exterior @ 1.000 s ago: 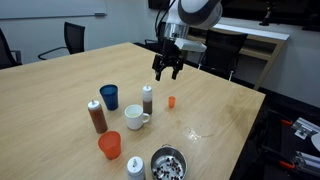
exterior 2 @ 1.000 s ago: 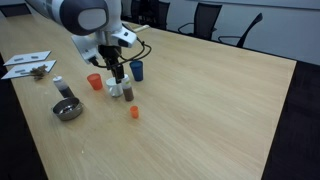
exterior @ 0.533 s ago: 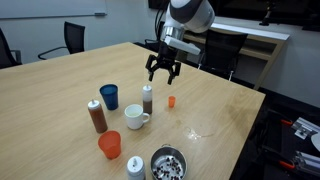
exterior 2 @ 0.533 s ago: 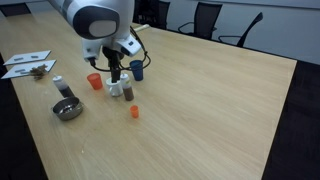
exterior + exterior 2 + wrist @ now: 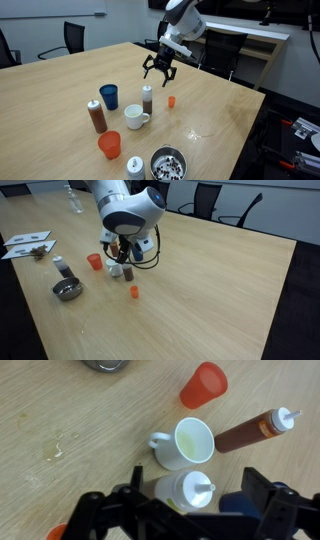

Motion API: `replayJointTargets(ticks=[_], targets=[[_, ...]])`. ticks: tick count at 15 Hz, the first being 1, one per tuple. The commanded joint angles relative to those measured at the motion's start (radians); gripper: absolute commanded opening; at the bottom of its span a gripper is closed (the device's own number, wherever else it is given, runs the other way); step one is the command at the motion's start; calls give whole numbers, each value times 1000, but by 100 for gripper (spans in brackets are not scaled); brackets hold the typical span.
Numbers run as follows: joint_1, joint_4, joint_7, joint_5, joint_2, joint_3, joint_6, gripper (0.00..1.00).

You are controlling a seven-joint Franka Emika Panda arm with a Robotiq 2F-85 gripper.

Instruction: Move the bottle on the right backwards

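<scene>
Wrist view: my gripper point(image 5: 185, 518) is spread wide, holding nothing. The bottle point(image 5: 185, 490) shows its rounded white cap between the fingers, with the glossy white mug point(image 5: 190, 442) close at 12 o'clock. In an exterior view the gripper point(image 5: 160, 70) hangs above the slim dark bottle point(image 5: 147, 99) on the wood-grain worktop point(image 5: 60, 90). In an exterior view the arm partly hides the bottle point(image 5: 127, 271). Coming down off-centre, I judge a finger could clip the mug or tip this narrow bottle.
</scene>
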Motion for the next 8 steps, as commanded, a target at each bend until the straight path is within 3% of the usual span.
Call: replayJointTargets(ticks=[1,8], targets=[[-30,79,47,129,81,20,-57,100],[-33,202,63,273,213,9,-80,100]])
